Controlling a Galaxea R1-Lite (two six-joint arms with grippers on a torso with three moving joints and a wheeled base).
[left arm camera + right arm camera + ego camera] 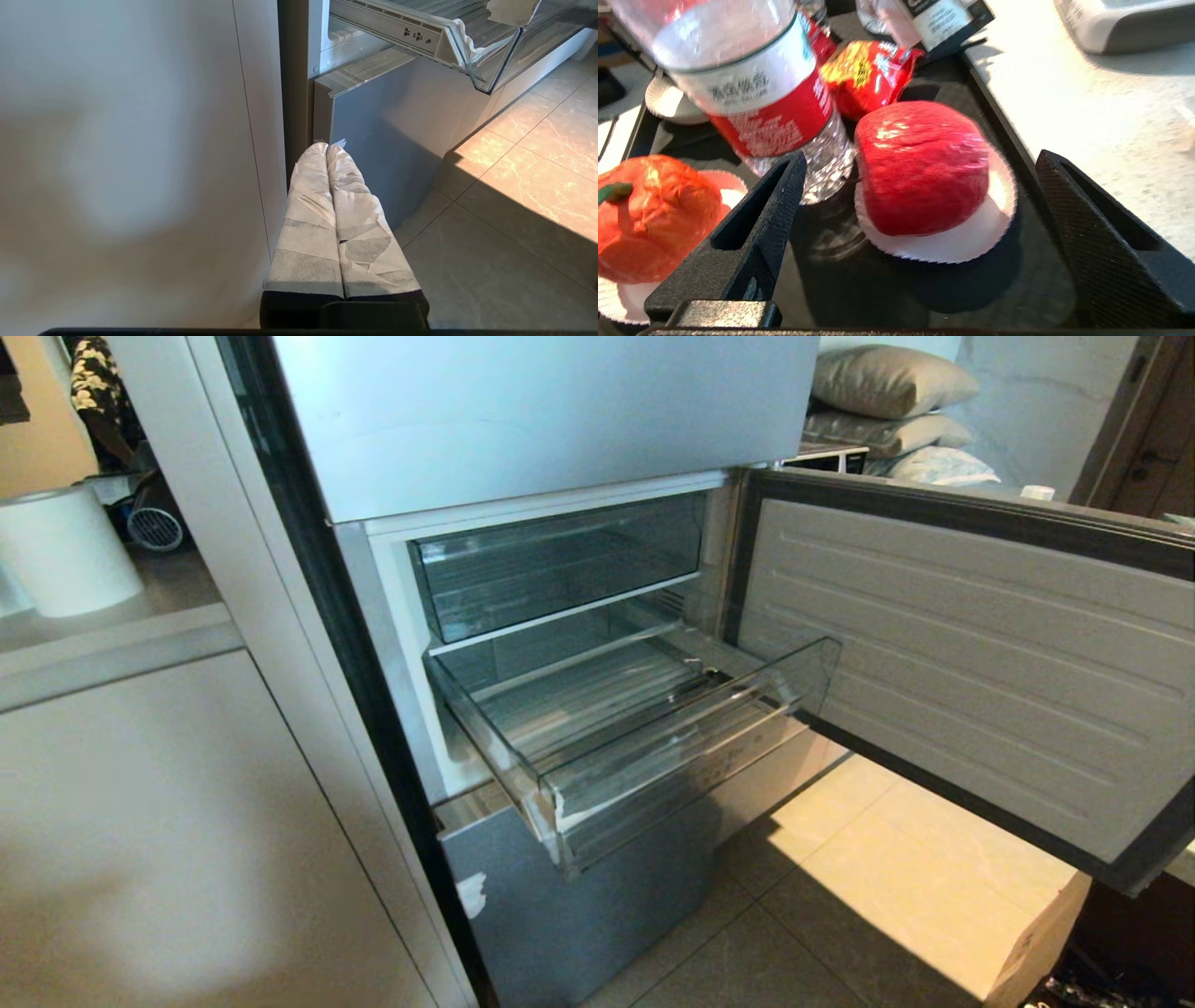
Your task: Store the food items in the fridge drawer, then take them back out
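Observation:
The fridge drawer (pixel 653 775) is pulled out of the open fridge, clear and ribbed, with nothing in it and torn white tape on its front corner (pixel 486 56). Neither arm shows in the head view. In the right wrist view, my right gripper (pixel 922 157) is open, its black fingers either side of a red fruit (pixel 920 186) that rests on a white paper liner without touching them. An orange-red fruit (pixel 654 219) with a green stem sits on its own liner beside it. My left gripper (pixel 327 147), wrapped in white tape, is shut and empty low beside the fridge.
Both fruits sit on a black tray (pixel 878 289) beside a water bottle (pixel 752 88) and a red snack packet (pixel 868 70); a white counter (pixel 1087 93) borders it. The fridge door (pixel 980 644) stands open at right. A second clear drawer (pixel 560 560) sits above.

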